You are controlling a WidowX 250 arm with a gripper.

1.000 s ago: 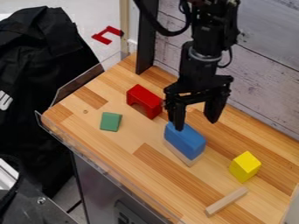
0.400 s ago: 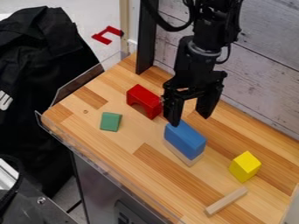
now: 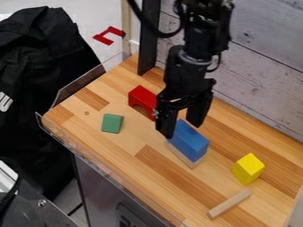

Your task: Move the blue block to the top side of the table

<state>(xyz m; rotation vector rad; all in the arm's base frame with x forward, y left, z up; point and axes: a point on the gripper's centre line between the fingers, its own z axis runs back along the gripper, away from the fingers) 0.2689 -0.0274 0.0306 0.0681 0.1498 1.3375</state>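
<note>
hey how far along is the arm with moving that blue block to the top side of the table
Nothing looks done: the blue block sits on a pale wooden block. In hand is the approach: the gripper hangs open by the blue block's upper end, seemingly without a grip. Left: grasp, lift, carry to the table's top side, release.

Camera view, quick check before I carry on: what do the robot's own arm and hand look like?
The arm is black, with chunky jointed segments, a greyish band near the wrist and a thick black cable looping beside it. The hand is black too, with two thick, blocky fingers narrowing towards their tips.
</note>
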